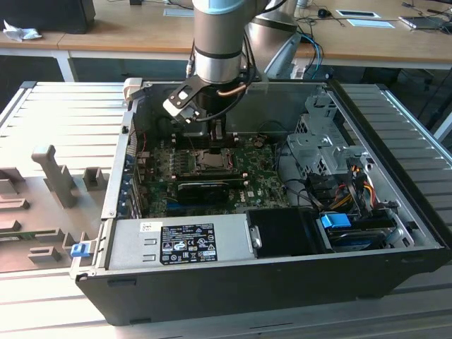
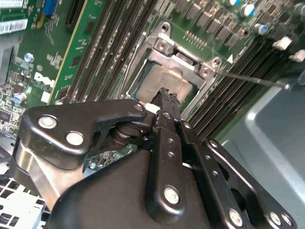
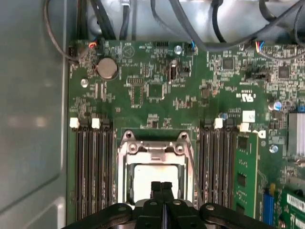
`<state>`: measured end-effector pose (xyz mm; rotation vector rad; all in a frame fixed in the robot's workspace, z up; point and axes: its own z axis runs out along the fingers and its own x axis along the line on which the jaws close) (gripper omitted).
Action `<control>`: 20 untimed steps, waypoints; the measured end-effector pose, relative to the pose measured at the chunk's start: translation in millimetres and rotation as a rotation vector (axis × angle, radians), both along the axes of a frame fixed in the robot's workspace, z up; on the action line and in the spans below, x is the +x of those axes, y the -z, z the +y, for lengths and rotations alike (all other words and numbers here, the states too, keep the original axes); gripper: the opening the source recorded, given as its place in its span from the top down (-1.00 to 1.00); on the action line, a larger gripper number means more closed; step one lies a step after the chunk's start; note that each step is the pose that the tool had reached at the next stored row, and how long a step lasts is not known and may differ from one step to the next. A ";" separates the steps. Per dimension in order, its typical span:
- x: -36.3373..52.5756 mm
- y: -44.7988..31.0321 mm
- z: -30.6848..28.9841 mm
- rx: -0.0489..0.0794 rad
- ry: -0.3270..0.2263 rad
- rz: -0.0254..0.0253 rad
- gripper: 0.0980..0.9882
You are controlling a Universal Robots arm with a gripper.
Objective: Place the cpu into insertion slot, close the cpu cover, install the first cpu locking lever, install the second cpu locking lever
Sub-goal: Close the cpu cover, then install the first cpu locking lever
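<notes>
The open black computer case (image 1: pixel 282 282) lies on the grey ribbed metal tabletop (image 1: pixel 63 106), and the silver-grey robot arm (image 1: pixel 215 42) reaches down into it from above. Its black hand (image 1: pixel 214 141) hangs right over the square dark insertion slot with the silvery metal rim (image 1: pixel 212 162), in the middle of the green motherboard (image 1: pixel 254 176).

In the first wrist view the two black fingertips (image 3: pixel 157 187) of the hand (image 3: pixel 162 187) are pressed together, with nothing between them. They stand just above the small flat square cpu with the pale silvery-grey face (image 3: pixel 145 176). I cannot tell if they touch it.

The cpu sits inside the insertion slot. The thin silvery-grey metal cpu cover with a square opening (image 3: pixel 155 151) lies flat over the slot, and the cpu face shows through the opening.

In the second wrist view the hand (image 2: pixel 164 95) is over the same cpu (image 2: pixel 164 76) and cover (image 2: pixel 183 59). A thin metal lever rod (image 2: pixel 252 80) reaches away from one corner of the slot, across the long black memory slots (image 2: pixel 238 67).

More such memory slots (image 3: pixel 90 167) run along both sides of the insertion slot, and a round silver coin battery (image 3: pixel 106 68) sits well apart from it
</notes>
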<state>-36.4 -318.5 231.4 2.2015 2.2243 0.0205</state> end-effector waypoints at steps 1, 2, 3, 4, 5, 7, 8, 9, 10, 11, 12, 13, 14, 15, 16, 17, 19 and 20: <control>-0.9 0.0 0.0 0.000 0.000 0.0000 0.98; -2.3 0.0 0.0 0.000 0.000 0.0000 0.98; -3.3 0.0 0.0 0.000 0.000 0.0001 0.98; -3.6 0.0 0.0 0.000 0.000 0.0001 0.98; -3.7 0.0 0.0 0.000 0.000 0.0001 0.98; -3.8 -0.1 -0.1 0.000 0.000 0.0001 0.98; -3.8 -0.9 0.0 0.000 0.000 0.0000 0.98; -3.8 -1.0 0.0 0.000 0.000 0.0000 0.98; -3.8 -1.0 0.0 0.000 0.000 0.0000 0.98; -3.8 -1.2 0.0 0.000 0.000 0.0000 0.98; -3.8 -1.3 0.0 0.000 0.000 0.0000 0.98; -3.8 -1.3 0.0 0.000 0.000 0.0000 0.98; -3.8 -1.4 0.0 0.000 0.000 0.0000 0.98; -3.8 -1.5 0.0 0.000 0.000 0.0001 0.98; -3.8 -1.6 0.0 0.000 0.000 0.0000 0.98; -3.8 -1.6 0.0 0.000 0.000 0.0000 0.98; -3.8 -1.7 0.0 0.000 0.000 0.0000 0.98; -3.8 -1.8 0.0 0.000 0.000 0.0000 0.98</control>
